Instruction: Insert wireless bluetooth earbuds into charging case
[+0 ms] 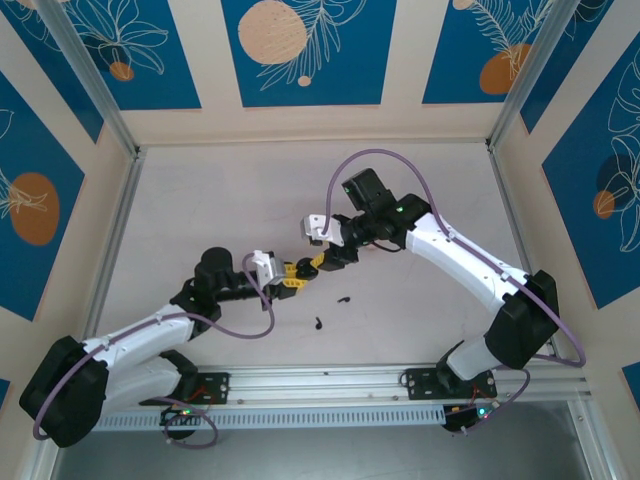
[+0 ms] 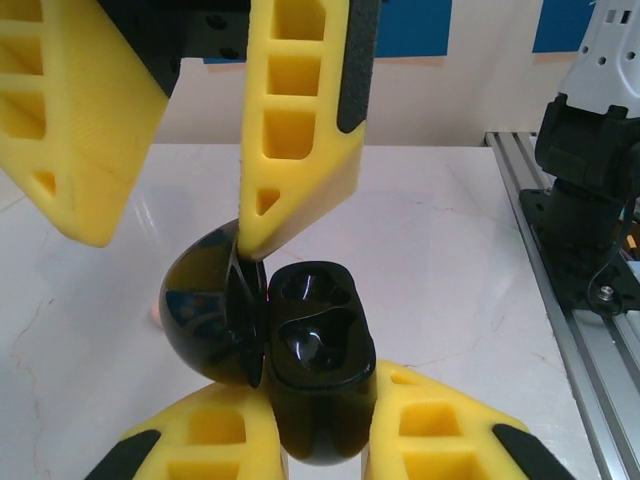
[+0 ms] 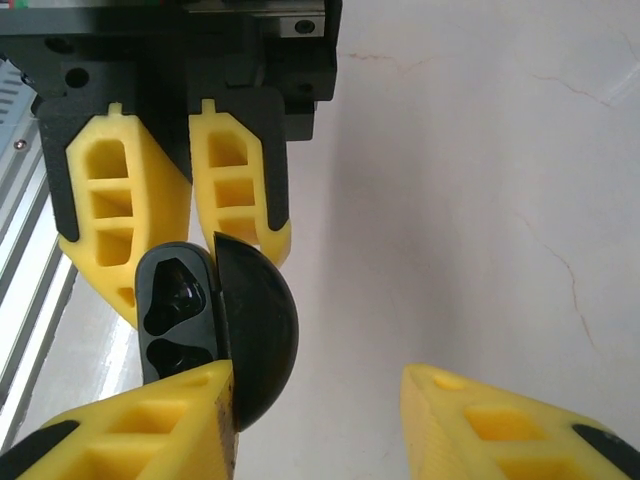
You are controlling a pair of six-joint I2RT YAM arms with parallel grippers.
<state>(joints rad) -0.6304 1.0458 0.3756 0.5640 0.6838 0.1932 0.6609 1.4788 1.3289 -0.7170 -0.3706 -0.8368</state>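
My left gripper (image 2: 320, 400) is shut on the body of a glossy black charging case (image 2: 320, 340). The case's lid (image 2: 205, 320) is swung open to the left and both sockets look empty. My right gripper (image 3: 318, 385) is partly open. Its left finger (image 3: 130, 420) rests against the edge of the domed lid (image 3: 262, 320), next to the case body (image 3: 175, 310). Seen from above, the two grippers (image 1: 290, 275) (image 1: 318, 262) meet over the middle of the table. Two small black earbuds (image 1: 343, 297) (image 1: 319, 322) lie on the table just in front of them.
An aluminium rail (image 1: 320, 385) runs along the table's near edge between the arm bases. The right arm's base (image 2: 590, 170) stands on it. Patterned walls (image 1: 300, 60) close in the pale table on three sides.
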